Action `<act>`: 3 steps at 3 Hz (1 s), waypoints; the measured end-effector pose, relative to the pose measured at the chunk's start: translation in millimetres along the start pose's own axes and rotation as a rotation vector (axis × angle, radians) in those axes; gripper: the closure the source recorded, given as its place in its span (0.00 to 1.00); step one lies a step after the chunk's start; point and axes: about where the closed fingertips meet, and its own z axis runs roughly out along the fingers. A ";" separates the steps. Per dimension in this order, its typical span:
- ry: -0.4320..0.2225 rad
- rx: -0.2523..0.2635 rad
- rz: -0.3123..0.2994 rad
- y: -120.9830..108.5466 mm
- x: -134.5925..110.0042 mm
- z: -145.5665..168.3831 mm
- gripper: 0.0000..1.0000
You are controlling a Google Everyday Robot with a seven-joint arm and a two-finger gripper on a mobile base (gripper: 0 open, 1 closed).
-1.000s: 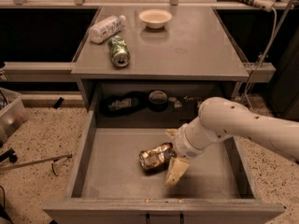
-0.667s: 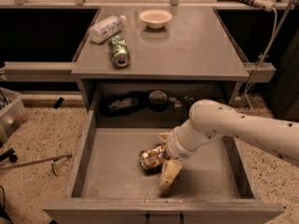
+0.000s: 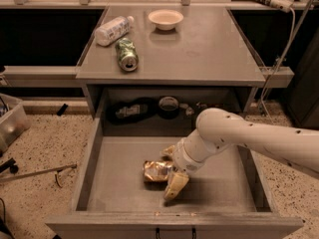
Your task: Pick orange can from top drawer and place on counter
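In the camera view, the top drawer is seen pulled fully out below the counter, its flat grey floor exposed and a small dark handle showing on the front edge. The orange can is found lying on its side on the drawer floor, a little left of the middle and nearer the front wall than the back; its sides are crumpled and shiny.

The gripper is lowered into the drawer at the can's right end. It is carried by a white arm that is reached in from the right. The two pale fingers are spread wide and set astride the can – one behind it, one in front – so that the can's right end lies between them. Whether the pads are pressed against the metal cannot be told, and the can is not lifted off the floor.

On the counter, a green can is laid on its side near the left edge, with a white bottle lying just behind it and a shallow pale bowl set farther back, apart from both. Behind the drawer, in the shaded recess, a dark round object and some dark clutter are made out – their nature cannot be told.
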 end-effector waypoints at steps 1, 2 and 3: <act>0.000 0.000 0.000 0.0 0.0 0.0 0.42; 0.000 0.000 0.000 0.0 -0.1 -0.1 0.65; 0.004 0.030 -0.011 -0.4 -12.0 -22.4 0.88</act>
